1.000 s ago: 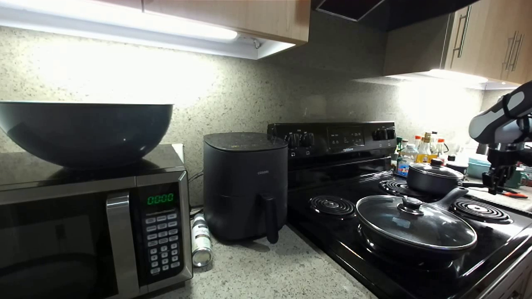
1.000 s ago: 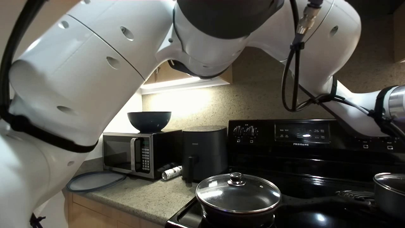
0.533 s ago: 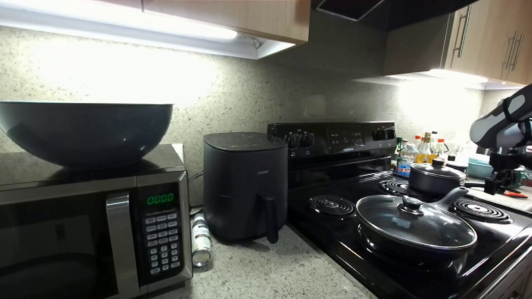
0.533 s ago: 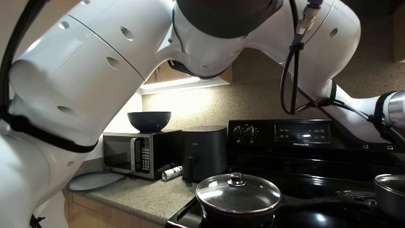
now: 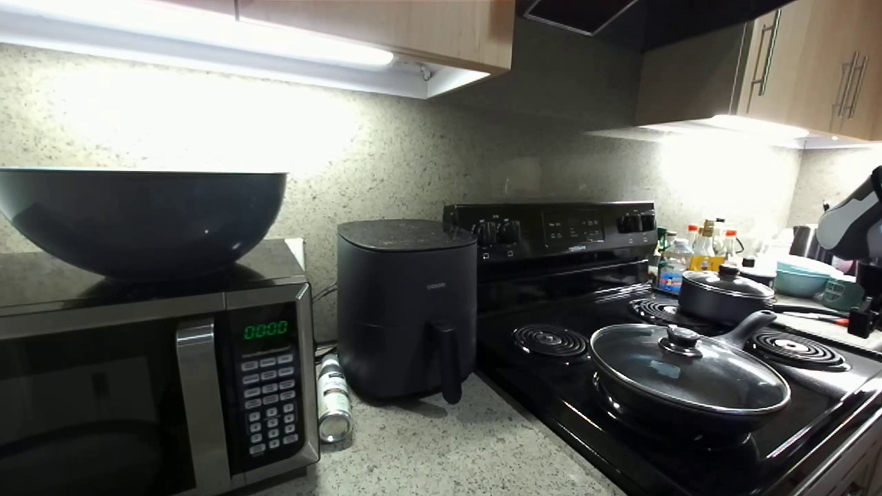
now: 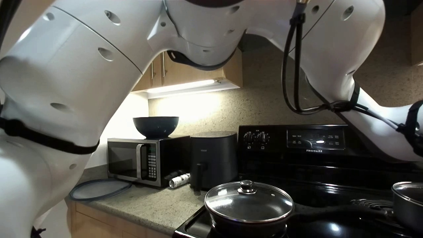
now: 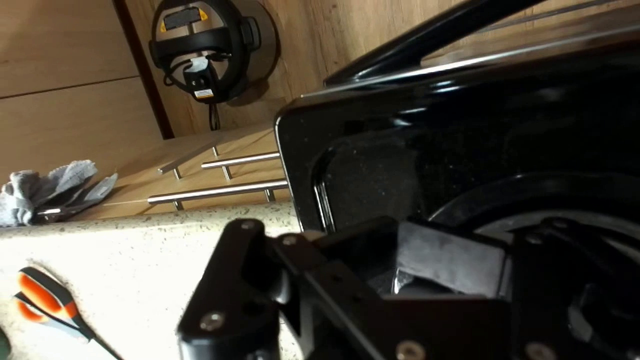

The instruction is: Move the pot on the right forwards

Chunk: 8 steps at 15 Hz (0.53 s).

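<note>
The pot (image 5: 716, 306) is set at the back right of the glossy black stove (image 5: 544, 386), with bottles (image 5: 703, 256) crowded behind it. The front left is taken up by the pan (image 5: 689, 386), whose pan handle (image 5: 747, 327) is pointed toward the pot. Since a second ago, the claw (image 5: 862, 321) has been carried to the edge of an exterior view, while the pot has been shifted only slightly. The claw's jaws are brought together near the pot handle (image 5: 809, 308); whether it is touched cannot be told. Both vessels are covered with clear, round glass lids (image 5: 730, 365); the counter (image 5: 441, 448) is pale and speckled.
</note>
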### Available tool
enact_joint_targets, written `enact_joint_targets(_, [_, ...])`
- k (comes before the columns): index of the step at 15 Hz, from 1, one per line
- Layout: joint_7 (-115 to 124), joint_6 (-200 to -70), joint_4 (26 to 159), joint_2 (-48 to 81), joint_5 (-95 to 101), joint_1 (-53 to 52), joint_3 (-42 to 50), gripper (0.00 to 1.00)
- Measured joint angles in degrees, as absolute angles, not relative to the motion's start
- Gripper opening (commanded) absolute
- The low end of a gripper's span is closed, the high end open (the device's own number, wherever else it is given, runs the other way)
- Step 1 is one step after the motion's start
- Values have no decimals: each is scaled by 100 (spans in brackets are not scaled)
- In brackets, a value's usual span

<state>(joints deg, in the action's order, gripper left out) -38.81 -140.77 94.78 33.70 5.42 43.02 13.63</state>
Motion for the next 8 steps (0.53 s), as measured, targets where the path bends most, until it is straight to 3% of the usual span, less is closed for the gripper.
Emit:
enact_joint_targets(2, [-3725,-14196,9622,3260,622,4262,1445,14])
enact_joint_targets(3, [-3682,-14212,9654,3235,638,4242,1464,45])
enact_joint_targets(8, [-3665,-14209,9632,3245,641,4244,1423,77])
